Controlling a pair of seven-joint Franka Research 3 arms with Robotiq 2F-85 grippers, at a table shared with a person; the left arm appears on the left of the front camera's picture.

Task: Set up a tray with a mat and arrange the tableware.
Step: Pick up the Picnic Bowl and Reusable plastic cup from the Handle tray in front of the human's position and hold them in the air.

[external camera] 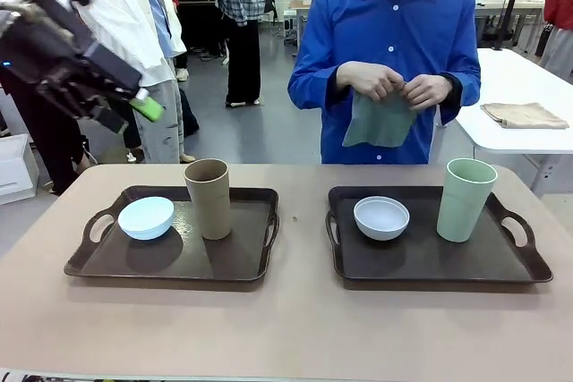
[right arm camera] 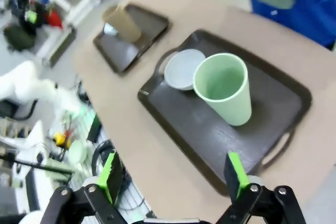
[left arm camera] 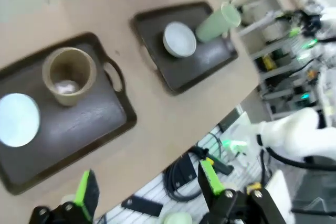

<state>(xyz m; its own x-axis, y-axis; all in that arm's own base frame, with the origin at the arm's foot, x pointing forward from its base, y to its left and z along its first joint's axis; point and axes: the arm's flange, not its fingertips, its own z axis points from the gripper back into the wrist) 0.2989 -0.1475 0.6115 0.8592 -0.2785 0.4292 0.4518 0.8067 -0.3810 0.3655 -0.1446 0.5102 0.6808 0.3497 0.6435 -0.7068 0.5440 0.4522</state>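
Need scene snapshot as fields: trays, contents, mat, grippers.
left tray: dark brown handled tray; holds pale blue round bowl and tan-brown tall tumbler, upright
right tray: matching dark brown tray; holds white round bowl and pale green tall tumbler, upright
mat: grey-green cloth, in the person's hands, on neither tray
left gripper: open, empty, raised
right gripper: open, empty, raised
surface: tan table

Two dark trays sit on the surface [external camera: 295, 333] — a left tray [external camera: 183, 261] and a right tray [external camera: 421, 264]. Two bowls: blue bowl [external camera: 146, 217], white bowl [external camera: 381, 217]. Two tumblers: tan tumbler [external camera: 209, 199], green tumbler [external camera: 465, 200]. One grey-green mat [external camera: 379, 124] — above the surface's far edge.
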